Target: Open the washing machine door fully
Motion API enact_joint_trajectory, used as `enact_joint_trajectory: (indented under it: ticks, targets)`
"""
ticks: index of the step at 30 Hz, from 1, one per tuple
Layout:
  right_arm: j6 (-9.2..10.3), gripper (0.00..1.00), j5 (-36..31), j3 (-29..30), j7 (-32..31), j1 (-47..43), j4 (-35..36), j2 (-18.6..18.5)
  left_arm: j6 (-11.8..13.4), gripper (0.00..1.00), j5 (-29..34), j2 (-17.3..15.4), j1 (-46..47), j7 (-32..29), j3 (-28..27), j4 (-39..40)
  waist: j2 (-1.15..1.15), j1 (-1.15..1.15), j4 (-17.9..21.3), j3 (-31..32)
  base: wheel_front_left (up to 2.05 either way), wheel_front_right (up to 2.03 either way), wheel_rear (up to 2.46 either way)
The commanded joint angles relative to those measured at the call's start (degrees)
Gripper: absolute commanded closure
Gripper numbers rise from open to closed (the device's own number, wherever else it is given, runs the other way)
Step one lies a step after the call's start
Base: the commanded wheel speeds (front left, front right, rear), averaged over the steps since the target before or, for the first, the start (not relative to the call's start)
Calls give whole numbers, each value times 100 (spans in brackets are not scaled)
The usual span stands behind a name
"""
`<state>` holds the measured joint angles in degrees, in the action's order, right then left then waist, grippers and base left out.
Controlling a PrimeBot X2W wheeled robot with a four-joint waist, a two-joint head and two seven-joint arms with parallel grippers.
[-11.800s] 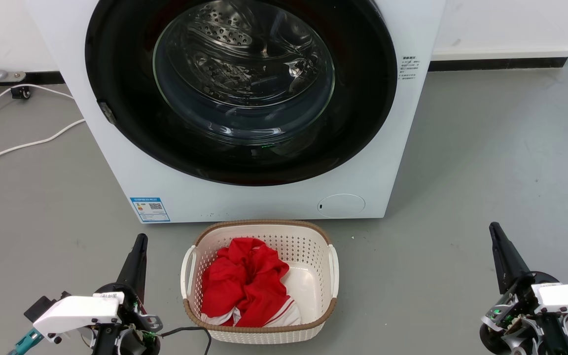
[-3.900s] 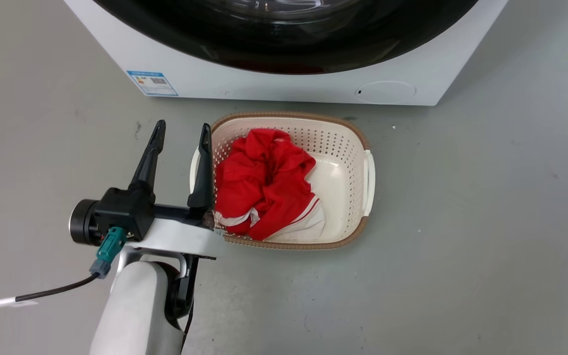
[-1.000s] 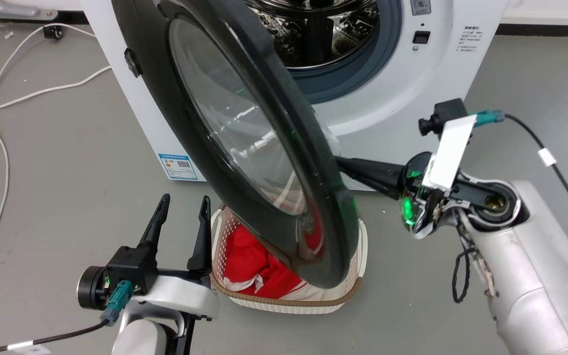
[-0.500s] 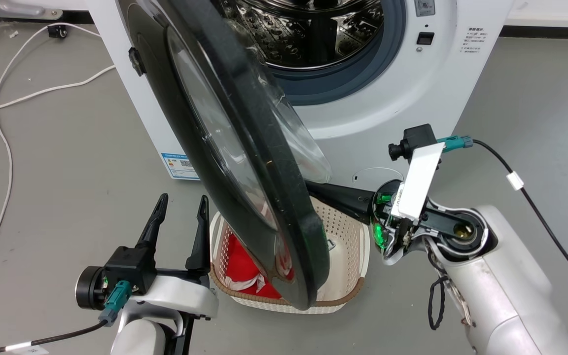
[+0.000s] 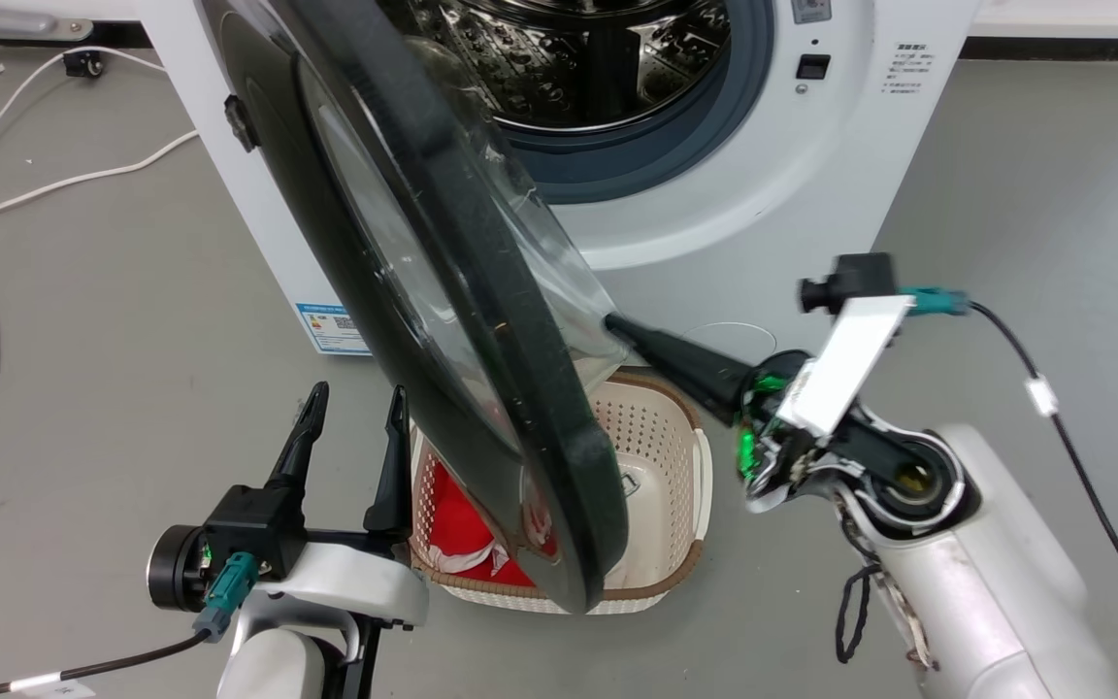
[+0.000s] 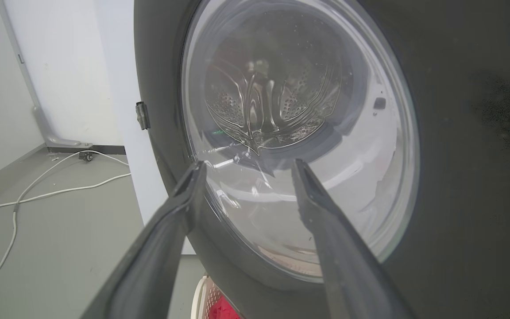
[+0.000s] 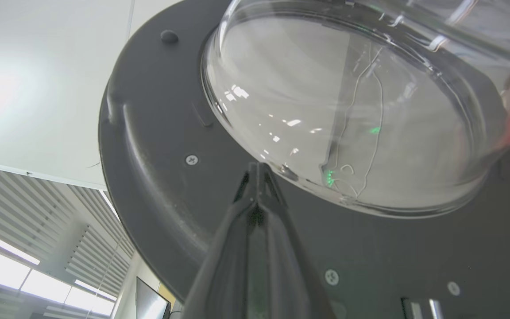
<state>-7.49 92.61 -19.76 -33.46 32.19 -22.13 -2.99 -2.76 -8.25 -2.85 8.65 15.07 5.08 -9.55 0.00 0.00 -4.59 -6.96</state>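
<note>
Grey floor (image 5: 83, 340) surrounds the washing machine (image 5: 734, 214). Your right tool (image 5: 614, 322), shut and empty, is drawing back from the inner face of the half-open washing machine door (image 5: 423, 311) just ahead. Your left tool (image 5: 359, 391) gapes, empty. Next, draw the right tool clear of the door.

Black washing machine door (image 5: 443, 291) ajar, perhaps halfway, white washing machine (image 5: 792, 165)

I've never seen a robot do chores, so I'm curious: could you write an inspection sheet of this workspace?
Surface: smooth grey floor.
Job's things: large round glossy black door with clear glass bowl, partly open; white front-loading washing machine, steel drum exposed.
Clutter: cream perforated plastic basket holding red cloth, below the door's lower edge.
Grippers: left pincer open, beside the basket; right pincer shut, tip at the door's inner face by the glass.
Cables: white cable on the floor; black cables at both arms.
Surroundings: white wall with dark skirting.
</note>
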Motion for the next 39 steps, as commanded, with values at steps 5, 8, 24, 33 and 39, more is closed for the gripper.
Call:
enact_joint_trajectory:
  ticks: [5, 8, 24, 33, 39]
  targets:
    - [0, 100, -107, 479, 722, -320, 207, -147, 18, 0, 38, -4, -2, 15, -59, -6, 0, 0, 98, 12, 0, 0, 0]
    - [0, 100, -97, 815, 1147, -577, 374, -236, 20, 0, 42, -5, -32, 15, -84, -10, 0, 0, 145, 27, 0, 0, 0]
    - [0, 0, -2054, 1516, 3823, -2003, 766, -715, 47, 0, 16, -5, -107, 15, -126, -35, 0, 0, 196, 113, 0, 0, 0]
    - [1, 0, -5353, 1855, 4843, -2248, 766, -857, 64, 0, 14, -5, -139, 15, -166, -43, 0, 0, 260, 189, 0, 0, 0]
    - [1, 0, -7234, 2394, 4866, -2521, 1342, -406, 76, 0, 45, -6, -180, 15, -202, -24, 0, 0, 313, 221, 0, 0, 0]
